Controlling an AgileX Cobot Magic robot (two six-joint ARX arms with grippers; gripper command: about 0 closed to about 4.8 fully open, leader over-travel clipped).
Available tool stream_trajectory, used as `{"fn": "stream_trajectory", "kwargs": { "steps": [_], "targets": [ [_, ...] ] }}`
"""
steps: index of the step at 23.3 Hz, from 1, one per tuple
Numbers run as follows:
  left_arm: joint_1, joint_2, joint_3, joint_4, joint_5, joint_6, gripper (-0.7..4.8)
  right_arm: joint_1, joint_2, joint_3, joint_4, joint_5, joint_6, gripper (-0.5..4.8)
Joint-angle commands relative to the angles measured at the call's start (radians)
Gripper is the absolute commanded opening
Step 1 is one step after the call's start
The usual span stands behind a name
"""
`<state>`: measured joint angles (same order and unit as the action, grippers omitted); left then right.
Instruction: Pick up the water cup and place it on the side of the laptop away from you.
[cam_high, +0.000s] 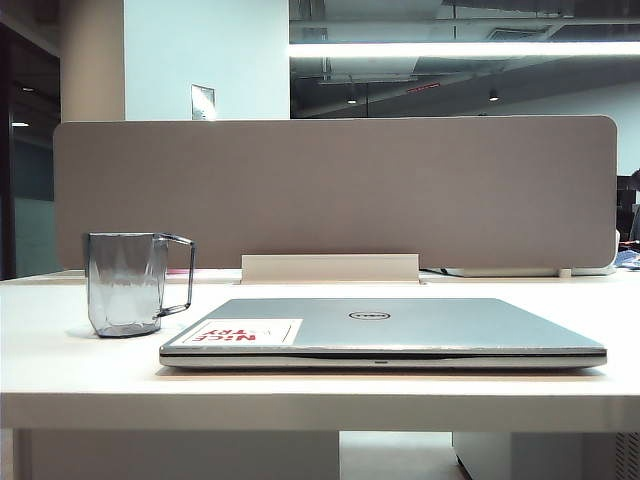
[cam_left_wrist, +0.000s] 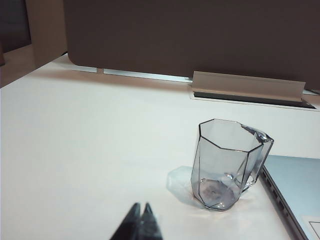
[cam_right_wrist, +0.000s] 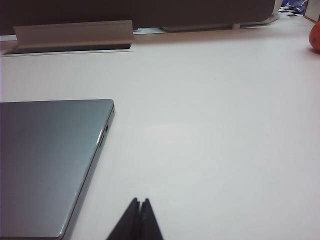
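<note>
Water cup (cam_left_wrist: 227, 165) untouched beside laptop (cam_high: 385, 330); left gripper (cam_left_wrist: 140, 220) and right gripper (cam_right_wrist: 140, 215) clenched, empty; light cup may tip if nudged.

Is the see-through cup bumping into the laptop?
Apart. The exterior view shows bare white table between the water cup, handle included, and the closed laptop. Both grippers, left and right, hang shut nearer the camera, touching neither.

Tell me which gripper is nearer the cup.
Left. The left gripper, shut, hangs just short of the cup; the right gripper, shut, is beyond the laptop, cup out of its view.
</note>
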<state>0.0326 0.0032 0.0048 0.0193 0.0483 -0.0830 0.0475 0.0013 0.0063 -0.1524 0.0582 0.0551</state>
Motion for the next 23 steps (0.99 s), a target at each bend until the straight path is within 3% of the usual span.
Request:
{"fn": "stream_trajectory", "kwargs": {
  "steps": [1,20,23],
  "targets": [
    [-0.001,0.001,0.003,0.012,-0.003,-0.003,-0.06,0.0,-0.002,-0.006,0.01,-0.002,-0.003,-0.08],
    [-0.001,0.001,0.003,0.033,0.0,-0.003,-0.06,0.0,-0.002,-0.006,0.01,-0.002,-0.003,-0.08],
    [-0.001,0.001,0.003,0.04,0.0,-0.059,-0.06,0.0,-0.002,-0.006,0.01,-0.016,-0.003,-0.08]
  ]
}}
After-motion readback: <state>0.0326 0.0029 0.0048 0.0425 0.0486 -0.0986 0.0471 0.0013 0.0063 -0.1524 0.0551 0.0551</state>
